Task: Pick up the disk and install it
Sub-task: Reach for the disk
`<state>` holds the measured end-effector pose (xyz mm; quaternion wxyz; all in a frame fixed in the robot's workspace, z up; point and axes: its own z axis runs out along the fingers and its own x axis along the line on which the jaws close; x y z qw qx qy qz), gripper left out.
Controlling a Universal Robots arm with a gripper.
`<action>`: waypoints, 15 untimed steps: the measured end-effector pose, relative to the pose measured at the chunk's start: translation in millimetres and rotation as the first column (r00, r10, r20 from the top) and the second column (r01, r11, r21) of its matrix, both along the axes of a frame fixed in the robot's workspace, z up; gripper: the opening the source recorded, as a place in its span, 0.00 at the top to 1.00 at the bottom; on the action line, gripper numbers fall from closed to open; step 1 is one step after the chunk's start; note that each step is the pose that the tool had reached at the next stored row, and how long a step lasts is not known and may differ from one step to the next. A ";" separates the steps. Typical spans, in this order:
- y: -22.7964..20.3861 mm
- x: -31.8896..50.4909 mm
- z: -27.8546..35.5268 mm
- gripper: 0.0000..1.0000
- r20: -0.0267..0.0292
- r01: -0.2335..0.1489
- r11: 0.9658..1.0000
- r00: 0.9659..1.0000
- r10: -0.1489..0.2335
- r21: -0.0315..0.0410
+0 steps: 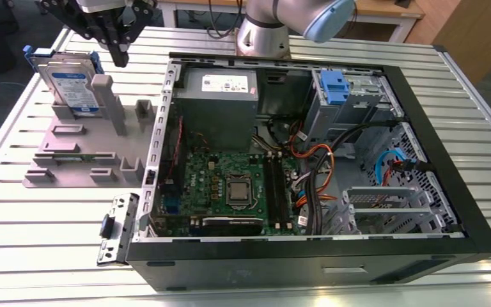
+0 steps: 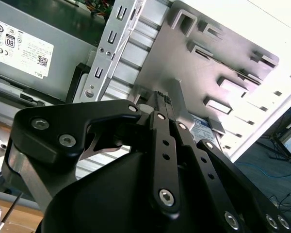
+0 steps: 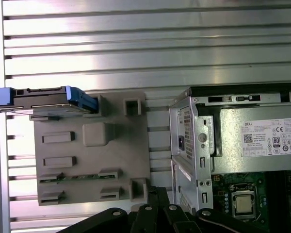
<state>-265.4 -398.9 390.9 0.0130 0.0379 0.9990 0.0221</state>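
The disk (image 1: pixel 68 86) stands on edge at the end of the grey fixture (image 1: pixel 75 150), near the desk's (image 1: pixel 49 256) far corner on the exterior view's left. Bare slats lie beyond it. It is silver and blue-framed, with a white-and-blue label. The hand (image 1: pixel 119 59) hovers just beside it, fingers pressed together and empty. The open computer case (image 1: pixel 450 185) flanks the fixture.

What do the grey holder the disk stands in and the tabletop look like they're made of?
The grey holder: likely matte plastic, perhaps printed; dull, uniform colour, blocky slots. The tabletop: bare metal, probably aluminium; silvery ribbed slats with a brushed sheen.
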 end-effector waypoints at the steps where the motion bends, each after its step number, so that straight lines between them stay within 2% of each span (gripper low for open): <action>1: 0.0 -0.3 0.0 0.90 0.000 0.000 1.000 1.000 0.000 0.000; 15: 0.0 -5.0 -0.1 0.90 0.000 0.000 1.000 1.000 0.000 0.000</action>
